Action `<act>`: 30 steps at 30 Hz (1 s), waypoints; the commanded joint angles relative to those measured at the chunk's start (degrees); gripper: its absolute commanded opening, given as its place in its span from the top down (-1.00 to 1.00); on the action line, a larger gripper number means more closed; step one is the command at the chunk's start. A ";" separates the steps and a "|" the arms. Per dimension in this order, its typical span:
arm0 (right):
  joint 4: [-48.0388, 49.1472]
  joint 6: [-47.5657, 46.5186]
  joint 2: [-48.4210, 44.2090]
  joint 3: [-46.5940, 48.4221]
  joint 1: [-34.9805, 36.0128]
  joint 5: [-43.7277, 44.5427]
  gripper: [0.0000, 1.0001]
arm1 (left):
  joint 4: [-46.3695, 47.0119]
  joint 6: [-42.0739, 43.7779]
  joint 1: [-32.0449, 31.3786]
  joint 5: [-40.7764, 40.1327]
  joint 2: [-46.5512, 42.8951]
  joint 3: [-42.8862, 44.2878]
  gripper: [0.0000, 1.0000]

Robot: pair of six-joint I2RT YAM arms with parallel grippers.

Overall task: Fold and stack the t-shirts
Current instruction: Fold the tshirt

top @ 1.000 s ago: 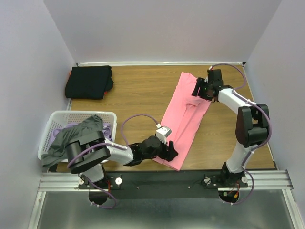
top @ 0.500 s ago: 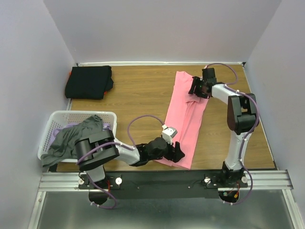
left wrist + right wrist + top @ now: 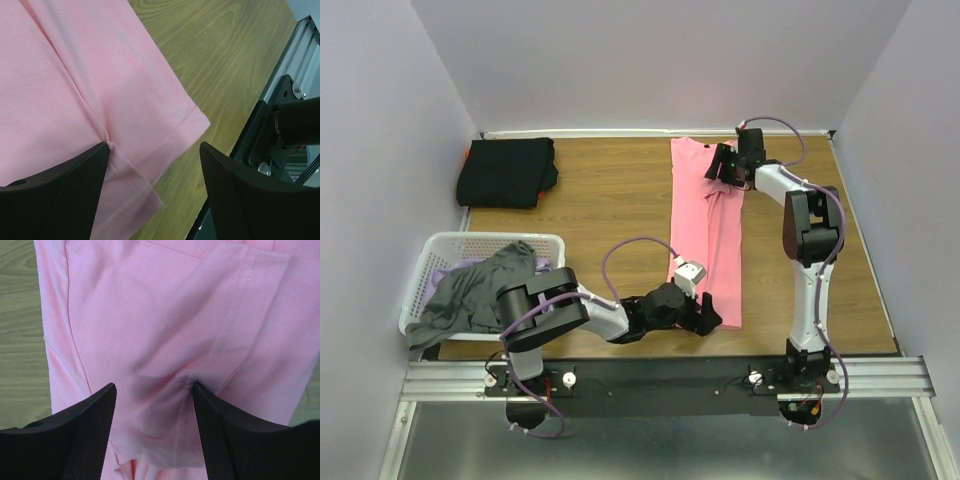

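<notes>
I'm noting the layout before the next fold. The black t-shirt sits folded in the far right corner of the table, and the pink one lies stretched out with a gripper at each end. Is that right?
Not quite. The black t-shirt sits in the far left corner of the table, as the top external view shows. The pink t-shirt does lie stretched out, with the left gripper at its near end and the right gripper at its far end.

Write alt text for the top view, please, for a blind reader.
A pink t-shirt, folded into a narrow strip, lies on the table, the left arm's open jaws at its near end, the right arm's at its far end. A black t-shirt lies far left; a white basket holds grey cloth.
</notes>
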 commanded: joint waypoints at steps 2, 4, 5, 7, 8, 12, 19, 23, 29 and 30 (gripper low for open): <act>-2.81 -2.10 3.31 0.37 -0.05 -4.30 -0.40 | -4.63 3.50 -0.53 -3.08 0.03 2.77 -0.65; -2.63 -2.45 0.85 -0.94 -0.14 -4.57 -0.40 | -7.25 4.64 -0.53 -4.49 -2.07 3.82 -0.65; -2.37 -2.71 -2.65 -1.82 -0.05 -3.88 -0.40 | -7.97 5.09 -0.45 -6.24 -2.95 3.91 -0.67; 0.77 -3.50 -7.41 -7.23 0.30 -2.73 -0.40 | -9.55 6.14 -0.36 -8.00 -6.11 3.57 -0.68; 2.01 -3.59 -13.17 -9.36 0.39 -1.95 -0.40 | -9.99 6.41 -0.27 -9.40 -7.17 3.30 -0.69; 4.84 -2.54 -24.37 -20.44 0.39 -0.97 -0.40 | -12.36 7.46 -0.18 -13.01 -12.18 1.63 -0.75; 4.84 3.35 -48.98 -45.04 1.35 0.87 -0.39 | -17.56 4.39 0.96 -18.64 -19.30 -3.98 -0.83; 1.86 7.21 -63.40 -57.26 2.06 2.28 -0.35 | -17.91 1.32 3.06 -18.47 -25.19 -10.23 -0.82; -6.56 11.61 -75.09 -67.29 3.55 3.16 -0.28 | -18.44 -0.71 4.56 -14.88 -29.93 -15.50 -0.78; -7.54 12.22 -76.32 -68.00 3.73 3.25 -0.26 | -18.44 -0.89 4.56 -14.43 -30.55 -16.03 -0.77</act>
